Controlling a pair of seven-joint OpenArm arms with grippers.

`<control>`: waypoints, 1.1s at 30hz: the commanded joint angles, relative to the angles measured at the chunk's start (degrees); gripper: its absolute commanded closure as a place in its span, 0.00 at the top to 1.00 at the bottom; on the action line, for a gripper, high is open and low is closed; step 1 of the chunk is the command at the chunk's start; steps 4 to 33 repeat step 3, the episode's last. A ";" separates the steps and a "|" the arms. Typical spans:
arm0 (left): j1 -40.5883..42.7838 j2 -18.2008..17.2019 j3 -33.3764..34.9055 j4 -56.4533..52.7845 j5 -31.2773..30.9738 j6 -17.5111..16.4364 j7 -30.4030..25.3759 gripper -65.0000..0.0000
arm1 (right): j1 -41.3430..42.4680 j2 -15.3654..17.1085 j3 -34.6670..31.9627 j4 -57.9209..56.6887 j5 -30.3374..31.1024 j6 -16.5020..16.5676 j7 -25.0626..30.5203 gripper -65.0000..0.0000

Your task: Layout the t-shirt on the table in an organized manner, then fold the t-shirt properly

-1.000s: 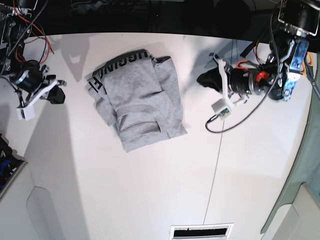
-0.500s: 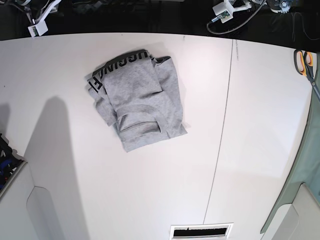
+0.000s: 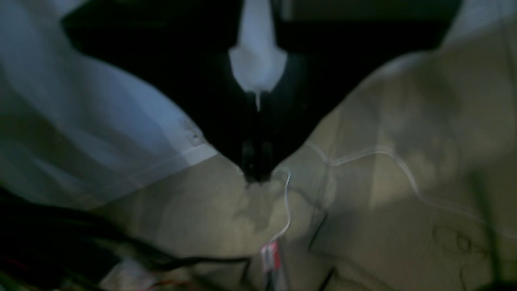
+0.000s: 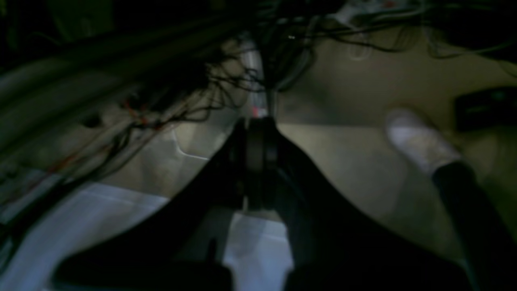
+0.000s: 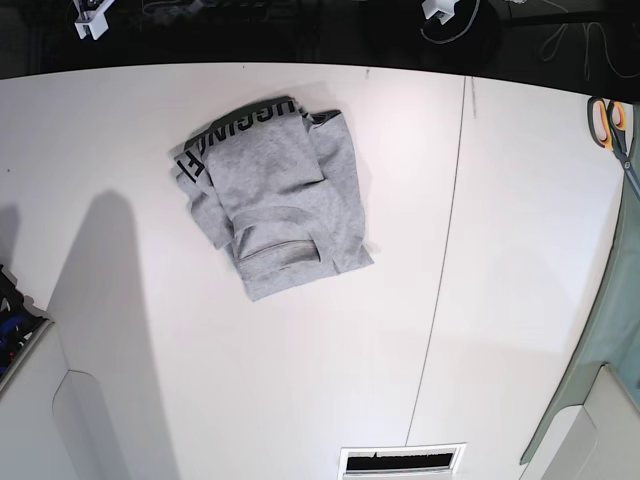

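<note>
- Left wrist view: left tool point(image 3: 257, 178) sits centre frame, jaws pressed together on nothing, pointing at dim floor with a thin white cable point(image 3: 287, 202); a pale worktop point(image 3: 101, 133) edge shows at left.
- Right wrist view: right tool point(image 4: 258, 161) is likewise closed and empty, hanging off the worktop's edge among dark wires point(image 4: 194, 93).
- Base view: the t-shirt point(image 5: 275, 200) lies folded in a compact bundle, upper centre-left, black band toward the top edge. I judge the fold finished. Bare worktop surrounds it; scissors point(image 5: 610, 125) lie far right.
</note>
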 commanded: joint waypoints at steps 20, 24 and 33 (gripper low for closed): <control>-4.57 1.38 -0.09 -8.98 2.49 1.42 -3.08 0.00 | 6.25 0.52 -2.51 -8.09 0.79 -0.09 -0.04 0.00; -4.57 1.38 -0.09 -8.98 2.49 1.42 -3.08 0.00 | 6.25 0.52 -2.51 -8.09 0.79 -0.09 -0.04 0.00; -4.57 1.38 -0.09 -8.98 2.49 1.42 -3.08 0.00 | 6.25 0.52 -2.51 -8.09 0.79 -0.09 -0.04 0.00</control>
